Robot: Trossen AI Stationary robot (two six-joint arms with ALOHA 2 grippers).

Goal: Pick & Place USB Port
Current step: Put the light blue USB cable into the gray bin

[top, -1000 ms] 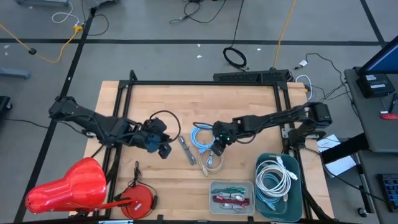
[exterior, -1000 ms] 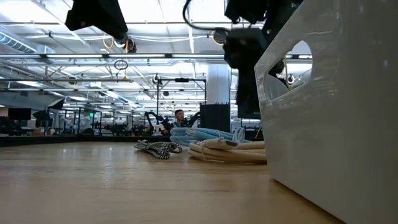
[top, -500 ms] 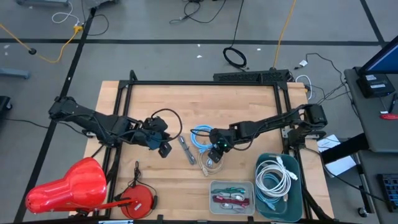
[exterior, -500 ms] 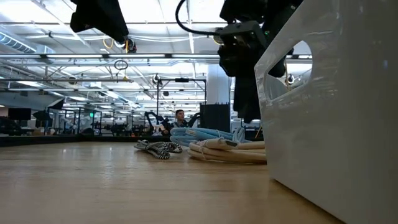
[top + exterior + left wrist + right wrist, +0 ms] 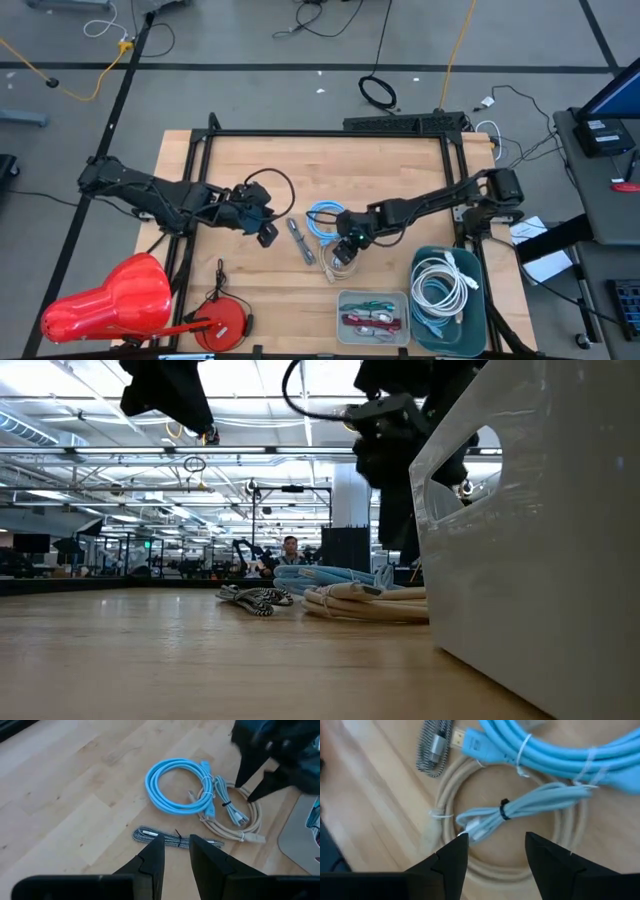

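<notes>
Several bundled USB cables lie mid-table: a light-blue coil [image 5: 325,217], a black-and-white braided cable [image 5: 300,241], a beige coil [image 5: 341,264], and inside that a small pale grey-blue bundle [image 5: 520,809] tied with a black band. My right gripper [image 5: 495,845] hangs open just above the grey-blue bundle, one finger on either side of its plug end, touching nothing that I can see. My left gripper [image 5: 172,851] hovers above the table to the left of the braided cable [image 5: 175,837], its fingers a narrow gap apart and empty.
A white tray [image 5: 372,297] of small cables and a teal bin [image 5: 425,262] of white cable stand at the near right. A red lamp-like object [image 5: 110,300] and a red reel [image 5: 222,322] sit at the near left. Bare wood lies at the far side.
My right gripper has sunk a little and shifted toward the table's near edge over the beige coil, rolling its wrist as it went. The cables lie as before.
</notes>
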